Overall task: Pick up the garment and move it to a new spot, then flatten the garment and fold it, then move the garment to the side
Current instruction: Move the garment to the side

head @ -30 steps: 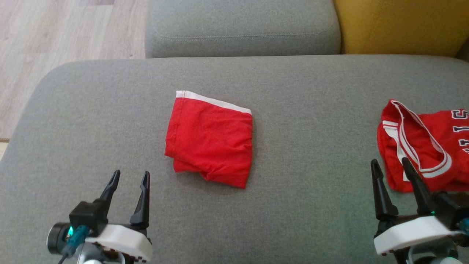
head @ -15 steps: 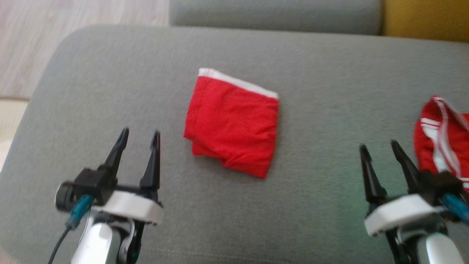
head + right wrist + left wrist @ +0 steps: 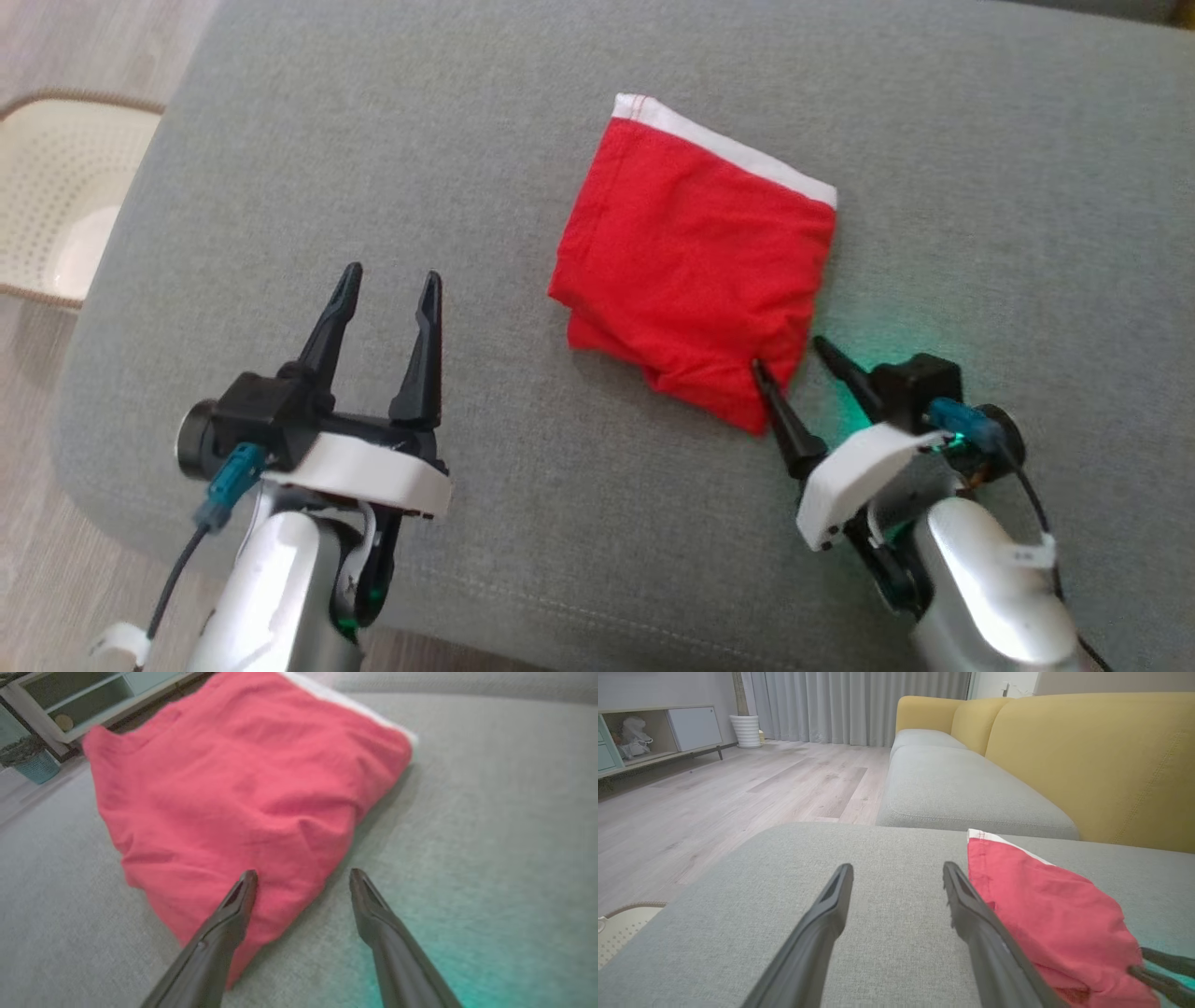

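The garment [image 3: 695, 257] is a folded red cloth with a white band along its far edge, lying on the grey cushion [image 3: 980, 205]. It also shows in the left wrist view [image 3: 1055, 914] and the right wrist view [image 3: 243, 779]. My right gripper [image 3: 789, 357] stands open at the garment's near right corner, its left finger over the red cloth and its right finger over bare cushion [image 3: 302, 873]. My left gripper [image 3: 390, 278] is open over bare cushion, well left of the garment [image 3: 898, 868], with nothing between its fingers.
A pale perforated basket [image 3: 56, 201] stands on the floor left of the cushion. In the left wrist view a second grey seat [image 3: 952, 788] and yellow backrests [image 3: 1092, 760] lie beyond, with wooden floor [image 3: 714, 798] and a low cabinet [image 3: 654, 732] to the left.
The head camera has tilted down and turned, so the whole picture shifted and the other red garment left view. My right gripper has come in to the garment's near right corner.
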Motion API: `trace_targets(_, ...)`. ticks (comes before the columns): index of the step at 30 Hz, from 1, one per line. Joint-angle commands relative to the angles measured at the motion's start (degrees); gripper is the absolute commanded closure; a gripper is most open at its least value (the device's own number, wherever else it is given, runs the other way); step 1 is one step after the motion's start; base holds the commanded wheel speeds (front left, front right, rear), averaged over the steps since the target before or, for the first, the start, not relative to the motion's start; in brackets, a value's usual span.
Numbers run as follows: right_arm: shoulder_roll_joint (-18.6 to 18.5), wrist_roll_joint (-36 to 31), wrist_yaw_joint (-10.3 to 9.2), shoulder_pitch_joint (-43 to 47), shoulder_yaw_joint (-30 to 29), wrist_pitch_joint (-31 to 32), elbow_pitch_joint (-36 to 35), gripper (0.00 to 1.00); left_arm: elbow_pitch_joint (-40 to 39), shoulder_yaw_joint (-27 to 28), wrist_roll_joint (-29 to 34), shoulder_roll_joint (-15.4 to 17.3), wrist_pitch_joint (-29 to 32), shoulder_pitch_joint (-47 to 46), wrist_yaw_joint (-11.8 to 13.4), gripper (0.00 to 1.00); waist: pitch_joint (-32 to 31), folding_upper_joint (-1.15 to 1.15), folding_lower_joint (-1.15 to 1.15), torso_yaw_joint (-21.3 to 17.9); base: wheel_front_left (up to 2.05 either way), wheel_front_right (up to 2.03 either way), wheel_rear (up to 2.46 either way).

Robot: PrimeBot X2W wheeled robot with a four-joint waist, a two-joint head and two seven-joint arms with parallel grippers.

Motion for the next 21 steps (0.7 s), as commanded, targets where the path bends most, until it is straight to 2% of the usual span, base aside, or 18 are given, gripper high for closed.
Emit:
trace_targets(1,0.4,1.0,0.39,-2.5,2.1,-0.7,0.7,0.0,-1.4,2.0,0.1,0.4,-0.7,-2.5,-0.1,0.0,0.7,0.0,-0.01,0.6,0.0,0.0,0.0)
trace_targets(8,1.1,4.9,0.39,-7.1,4.4,0.2,10.1,0.0,-2.2,3.0,0.8,-0.1,-0.7,-2.3,-0.4,0.0,1.1,0.0,-0.01,-0.1,0.0,0.0,0.0)
trace_targets(9,1.2,5.9,0.39,-7.5,4.9,1.0,11.2,0.26,-2.2,3.1,0.9,-0.2,-0.7,-2.3,-0.5,0.0,1.0,0.0,-0.01,-0.3,0.0,0.0,0.0)
trace_targets(10,1.3,6.4,0.39,-8.0,5.5,1.3,11.9,0.92,-2.3,3.1,1.0,-0.2,-0.7,-2.3,-0.6,0.0,1.0,0.0,-0.01,-0.5,0.0,0.0,0.0)
trace_targets(11,1.4,7.1,0.39,-8.3,5.8,1.3,12.4,1.0,-2.3,3.2,1.1,-0.3,-0.7,-2.3,-0.7,0.0,1.0,0.0,-0.01,-0.8,0.0,0.0,0.0)
trace_targets(15,1.6,9.8,0.39,-9.0,7.2,1.1,13.6,1.0,-2.3,3.5,1.6,-0.4,-0.7,-2.1,-1.0,0.0,0.7,0.0,-0.01,-1.9,0.0,0.0,0.0)
trace_targets(19,1.4,9.5,0.39,-10.1,8.9,0.1,12.9,1.0,-2.8,4.2,1.9,-0.4,-0.7,-1.8,-1.0,0.0,0.5,0.0,-0.01,-3.8,0.0,0.0,0.0)
trace_targets(21,0.2,8.7,0.39,-10.2,10.1,0.2,11.7,1.0,-3.1,4.5,2.1,-0.2,-0.7,-1.6,-1.1,0.0,0.5,0.0,-0.01,-5.3,0.0,0.0,0.0)
